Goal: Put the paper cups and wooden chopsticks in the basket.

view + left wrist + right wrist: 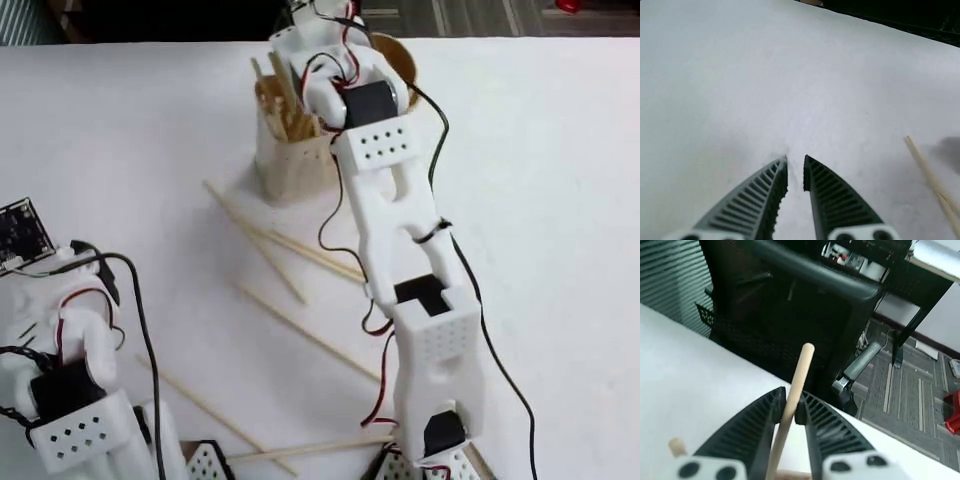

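I find my right arm (400,230) stretched to the far side, wrist above the basket (290,165). The right gripper (790,399) has its fingers clenched on one chopstick (799,371). My left gripper (795,161) hangs low at the near left, fingers slightly parted, grasping nothing. Loose chopsticks (310,335) lie across the white worktop (560,200). A dark chair (805,285) stands beyond its far edge.

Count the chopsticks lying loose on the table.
5: one chopstick slanting below the basket, a second crossing it, a third mid-table, a fourth nearer the left arm, a fifth at the front edge. The right arm may hide more.
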`<state>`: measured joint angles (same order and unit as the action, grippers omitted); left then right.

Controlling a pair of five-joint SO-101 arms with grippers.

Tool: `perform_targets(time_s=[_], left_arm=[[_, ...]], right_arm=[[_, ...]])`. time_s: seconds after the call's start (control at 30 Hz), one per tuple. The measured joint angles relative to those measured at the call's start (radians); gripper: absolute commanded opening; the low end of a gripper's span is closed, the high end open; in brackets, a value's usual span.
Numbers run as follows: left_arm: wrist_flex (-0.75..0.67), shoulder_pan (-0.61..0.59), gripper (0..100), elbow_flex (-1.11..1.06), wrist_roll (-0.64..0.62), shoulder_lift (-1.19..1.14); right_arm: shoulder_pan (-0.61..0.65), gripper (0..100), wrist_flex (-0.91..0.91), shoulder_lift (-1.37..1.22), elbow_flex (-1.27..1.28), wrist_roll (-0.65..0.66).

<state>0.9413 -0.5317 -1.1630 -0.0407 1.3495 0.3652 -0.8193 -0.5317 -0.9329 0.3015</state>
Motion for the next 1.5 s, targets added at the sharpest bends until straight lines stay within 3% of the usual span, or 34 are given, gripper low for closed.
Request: perform_targets(time_s=[0.77, 1.0, 1.5], left_arm=[[0.0, 0.0, 7, 0.0, 0.0, 0.0], [0.0, 0.0, 7, 0.0, 0.0, 0.0], [0.0, 0.015, 7, 0.0, 0.003, 0.0]], right_arm=[[0.006, 2.2, -0.037, -0.066, -0.075, 0.002], [-0.003, 2.4, -0.244, -0.043, -0.094, 0.002], [-0.18, 2.5, -0.752, 0.071, -0.097, 0.002]])
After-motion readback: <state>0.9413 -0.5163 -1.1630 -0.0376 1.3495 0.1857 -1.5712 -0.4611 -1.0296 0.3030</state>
